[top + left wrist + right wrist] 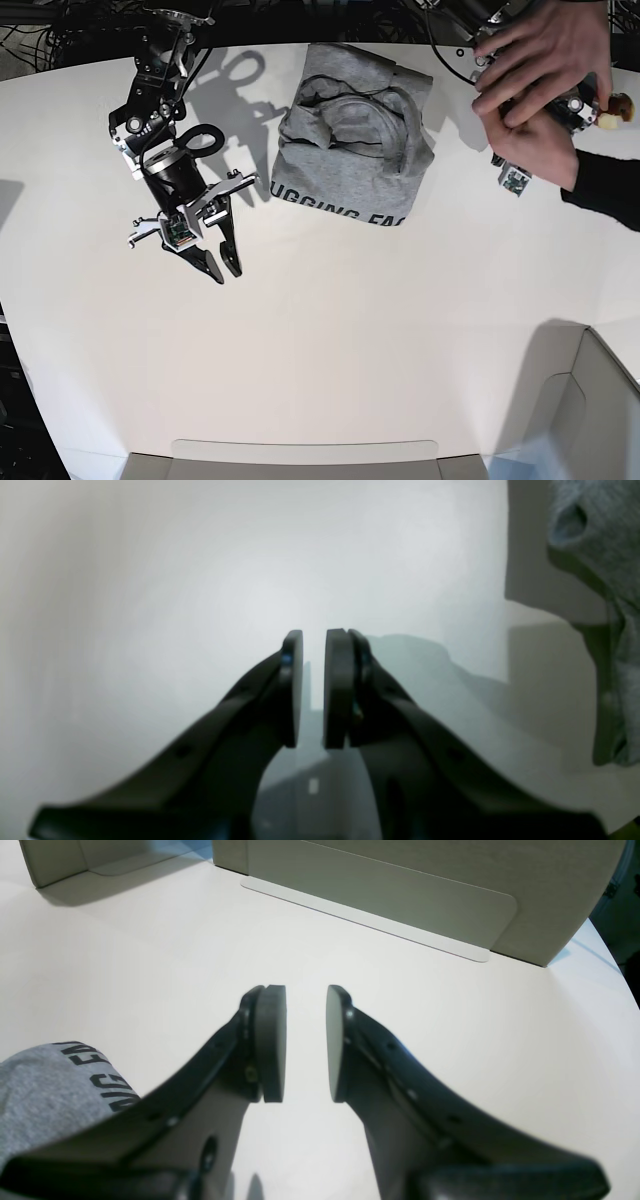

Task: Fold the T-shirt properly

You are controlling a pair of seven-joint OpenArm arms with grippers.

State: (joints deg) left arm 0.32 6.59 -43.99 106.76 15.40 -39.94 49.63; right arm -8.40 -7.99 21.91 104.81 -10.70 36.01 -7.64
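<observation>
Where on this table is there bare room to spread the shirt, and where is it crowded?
Bare white table runs from the T-shirt's lettered hem down to the near panels, and left of the right hand. Crowded: the far edge, where the bunched shirt lies, and the far right corner, where a person's hands cover the left arm.

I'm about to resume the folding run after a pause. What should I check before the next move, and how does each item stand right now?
1. Heather-grey cotton T-shirt lying flat: not ok, bunched.
2. Right gripper empty, jaws apart: ok.
3. Left gripper empty, narrow gap between jaws: ok.
4. People clear of the left arm: not ok, a person's hands cover it.
5. White table bare beside the shirt: ok.
</observation>
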